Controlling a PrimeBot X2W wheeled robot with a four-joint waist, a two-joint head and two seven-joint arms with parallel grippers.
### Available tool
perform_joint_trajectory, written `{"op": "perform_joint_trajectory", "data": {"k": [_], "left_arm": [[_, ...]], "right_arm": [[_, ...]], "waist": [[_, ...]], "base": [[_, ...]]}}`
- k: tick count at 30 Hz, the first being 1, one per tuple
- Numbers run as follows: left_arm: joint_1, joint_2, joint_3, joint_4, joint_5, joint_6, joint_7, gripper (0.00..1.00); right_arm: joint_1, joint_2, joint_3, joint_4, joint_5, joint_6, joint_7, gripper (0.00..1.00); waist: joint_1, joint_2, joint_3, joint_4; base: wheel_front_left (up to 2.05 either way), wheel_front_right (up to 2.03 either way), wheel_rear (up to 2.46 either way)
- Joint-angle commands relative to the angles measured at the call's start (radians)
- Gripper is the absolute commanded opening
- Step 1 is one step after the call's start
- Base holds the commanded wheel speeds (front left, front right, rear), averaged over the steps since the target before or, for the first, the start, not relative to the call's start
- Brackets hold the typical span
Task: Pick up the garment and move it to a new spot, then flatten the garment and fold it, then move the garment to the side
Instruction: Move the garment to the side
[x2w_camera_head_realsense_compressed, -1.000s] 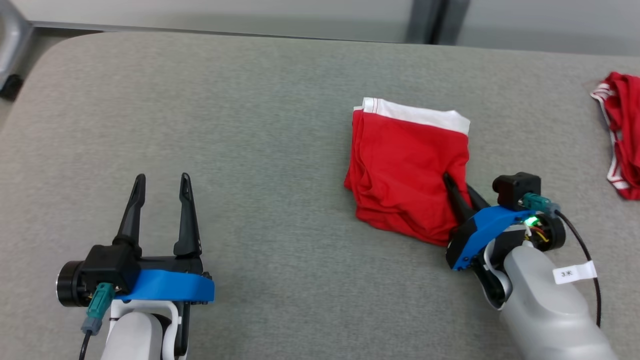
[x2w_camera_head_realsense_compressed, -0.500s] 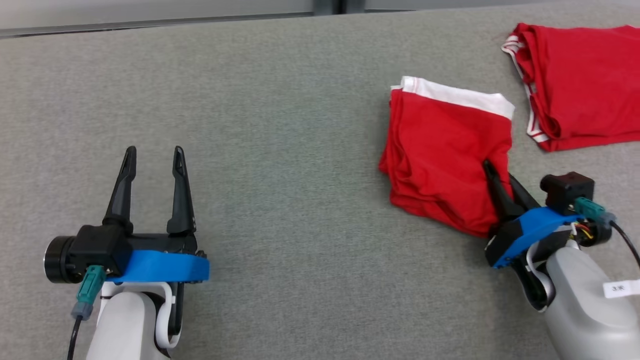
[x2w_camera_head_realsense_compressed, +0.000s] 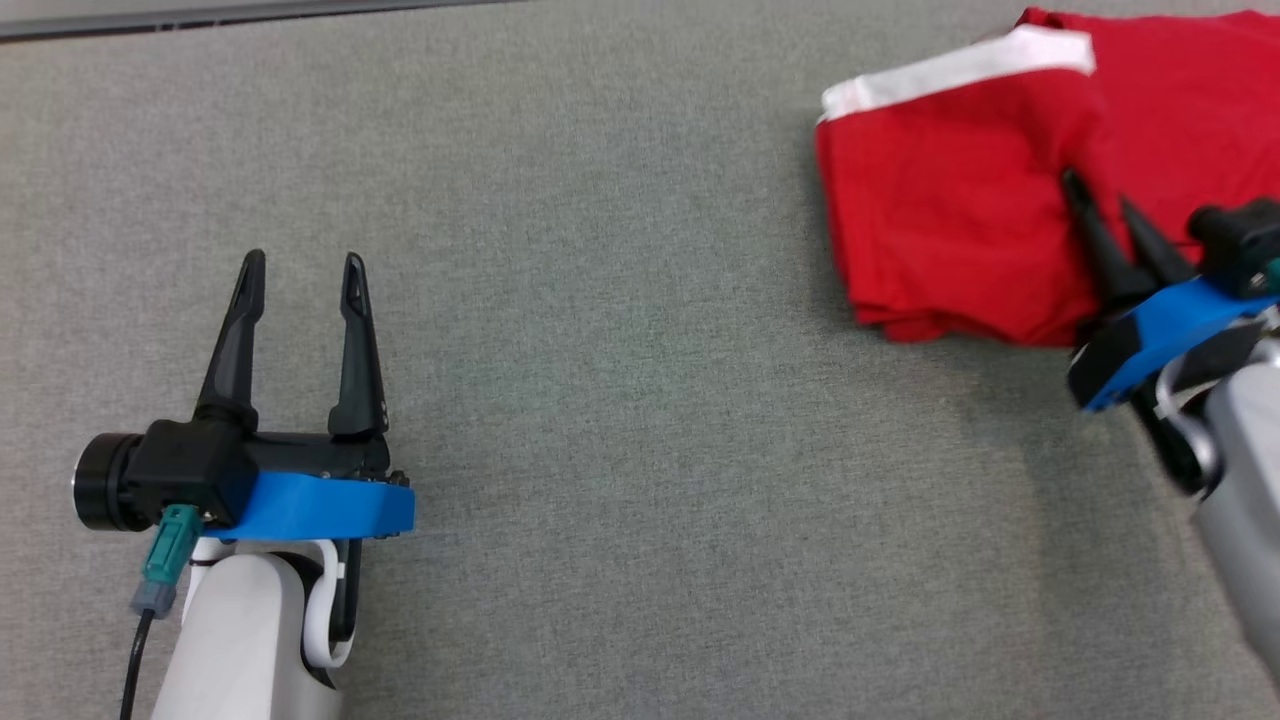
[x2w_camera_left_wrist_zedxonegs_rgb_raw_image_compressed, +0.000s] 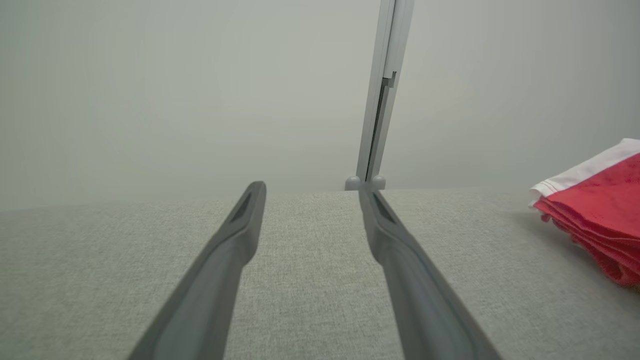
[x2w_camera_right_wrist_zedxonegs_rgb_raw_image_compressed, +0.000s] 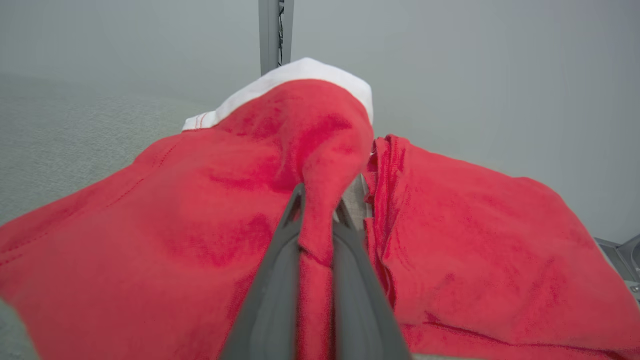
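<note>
The garment (x2w_camera_head_realsense_compressed: 940, 240) is a folded red pair of shorts with a white waistband, held up above the upper right of the grey padded table (x2w_camera_head_realsense_compressed: 620, 400). My right gripper (x2w_camera_head_realsense_compressed: 1100, 192) is shut on a pinch of its right edge. In the right wrist view a ridge of red cloth is bunched between the two fingers of the right gripper (x2w_camera_right_wrist_zedxonegs_rgb_raw_image_compressed: 319, 200), with the garment (x2w_camera_right_wrist_zedxonegs_rgb_raw_image_compressed: 200, 210) spreading to the left. My left gripper (x2w_camera_head_realsense_compressed: 302, 262) is open at the lower left, holding nothing. The left wrist view shows the left gripper (x2w_camera_left_wrist_zedxonegs_rgb_raw_image_compressed: 311, 191) over bare table, with the garment (x2w_camera_left_wrist_zedxonegs_rgb_raw_image_compressed: 600, 210) at the right edge.
A second red garment (x2w_camera_head_realsense_compressed: 1180, 100) lies at the top right, right beside the held one, also seen in the right wrist view (x2w_camera_right_wrist_zedxonegs_rgb_raw_image_compressed: 475, 240). A grey wall with a vertical metal post (x2w_camera_left_wrist_zedxonegs_rgb_raw_image_compressed: 380, 100) stands behind the table's far edge.
The head camera has swung down and to the right. My right gripper has lifted the garment and carried it rightward until it hangs close beside the second red garment. My left gripper stays open but has moved a short way over the table.
</note>
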Motion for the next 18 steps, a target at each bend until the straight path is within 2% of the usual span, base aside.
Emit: {"op": "perform_joint_trajectory", "data": {"k": [1,10,18], "left_arm": [[-0.017,0.007,0.002,-0.003,0.007,-0.001,-0.004,1.0],[-0.049,0.025,-0.001,-0.056,0.016,0.008,-0.001,1.0],[-0.073,0.041,-0.011,-0.111,0.021,0.011,0.012,1.0]], "right_arm": [[-0.02,-0.017,0.002,-0.005,-0.007,0.0,0.004,0.0],[-0.136,-0.236,0.015,-0.06,0.004,0.0,0.115,0.0],[-0.189,-0.403,-0.007,-0.043,0.063,0.0,0.193,0.0]], "waist": [[0.0,0.0,0.01,0.006],[0.0,0.0,0.107,0.008],[0.0,0.0,0.169,0.016]], "base": [[0.0,0.0,0.0],[0.0,0.0,0.0],[0.0,0.0,0.0]]}}
